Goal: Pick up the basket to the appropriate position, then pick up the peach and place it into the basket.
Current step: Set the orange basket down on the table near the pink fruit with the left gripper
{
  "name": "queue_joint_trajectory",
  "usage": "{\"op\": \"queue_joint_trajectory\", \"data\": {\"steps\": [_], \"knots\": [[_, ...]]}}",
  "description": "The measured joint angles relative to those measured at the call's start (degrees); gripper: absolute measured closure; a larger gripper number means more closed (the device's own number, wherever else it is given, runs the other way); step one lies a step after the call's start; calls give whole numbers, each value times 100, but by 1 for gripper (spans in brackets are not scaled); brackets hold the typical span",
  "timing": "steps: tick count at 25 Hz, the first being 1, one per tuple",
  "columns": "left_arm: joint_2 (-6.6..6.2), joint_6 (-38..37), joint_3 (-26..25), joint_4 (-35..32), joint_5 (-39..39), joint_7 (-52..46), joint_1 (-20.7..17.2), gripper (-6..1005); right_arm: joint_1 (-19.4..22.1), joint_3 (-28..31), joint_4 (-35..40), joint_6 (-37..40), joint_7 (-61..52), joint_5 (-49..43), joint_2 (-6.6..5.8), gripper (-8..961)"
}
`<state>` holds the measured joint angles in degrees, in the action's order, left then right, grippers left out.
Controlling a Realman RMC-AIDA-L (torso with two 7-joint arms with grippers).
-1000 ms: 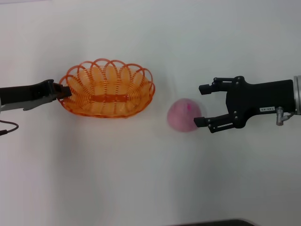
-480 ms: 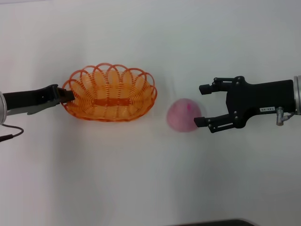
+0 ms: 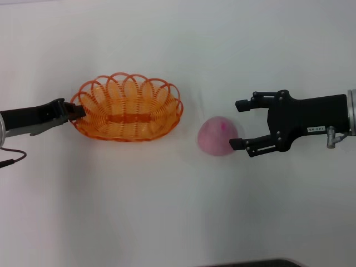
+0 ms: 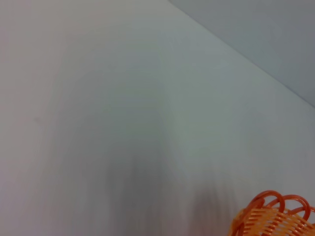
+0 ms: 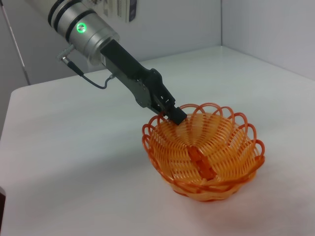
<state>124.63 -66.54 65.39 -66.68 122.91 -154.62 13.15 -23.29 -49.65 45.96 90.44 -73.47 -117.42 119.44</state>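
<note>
The left claw (image 3: 78, 110) is clamped on the near end of the basket's looped rim, its dark tip pinching the orange loops. The basket (image 3: 128, 107) extends away from it toward the middle of the white surface (image 3: 167, 211). The right claw (image 3: 238, 124) stands wide open, its lower finger just touching the peach (image 3: 218, 135), which lies between this claw and the basket, apart from the basket.

Orange basket (image 3: 127, 107) beside pink peach (image 3: 218, 136)
</note>
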Motion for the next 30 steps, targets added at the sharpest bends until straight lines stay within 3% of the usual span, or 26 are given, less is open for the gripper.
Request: {"op": "queue_joint_trajectory", "data": {"steps": [14, 19, 26, 30], "knots": [[0, 18, -23, 133, -110, 19, -3, 919, -8, -10, 1, 0, 0, 0, 0, 28], [0, -160, -83, 128, -142, 159, 15, 871, -24, -10, 1, 0, 0, 0, -1, 29], [0, -385, -360, 111, -237, 511, -3, 541, -20, -6, 1, 1, 0, 13, -7, 29], [-6, -591, -795, 132, -387, 1008, -78, 336, -4, 23, -3, -2, 0, 23, -9, 28]]}}
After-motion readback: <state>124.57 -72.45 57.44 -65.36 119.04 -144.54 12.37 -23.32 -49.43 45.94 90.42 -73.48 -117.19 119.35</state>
